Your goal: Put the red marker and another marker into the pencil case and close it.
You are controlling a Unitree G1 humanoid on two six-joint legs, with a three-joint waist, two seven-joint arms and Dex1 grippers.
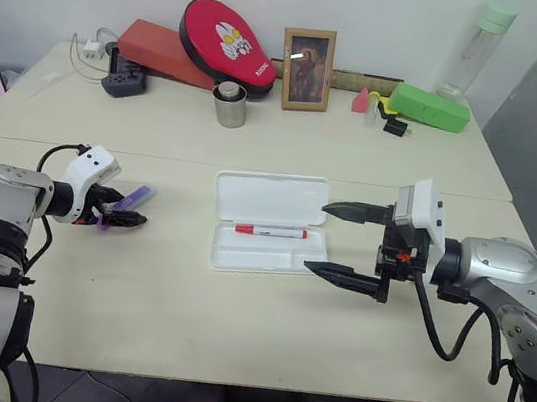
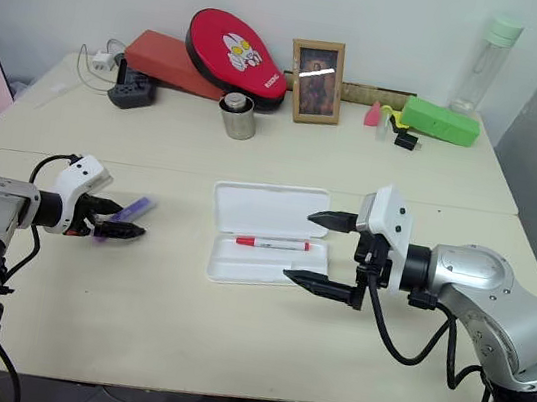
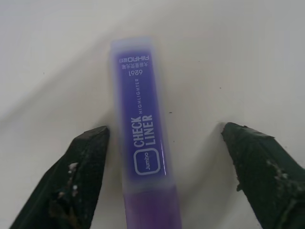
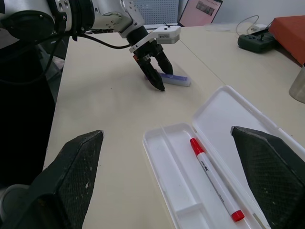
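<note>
Red marker (image 1: 271, 231) ×1, lying in open pencil case (image 1: 270, 224) ×1 | purple marker (image 3: 141, 138) ×1, on table | my left gripper (image 1: 123, 211) spread astride it, ungrasped | my right gripper (image 1: 340, 240) wide, empty, beside case.

The purple marker (image 3: 143, 138) is cut off at six o'clock (its label is blurred at the far end). In the head views the left gripper (image 1: 123, 212) hides its middle.
</note>
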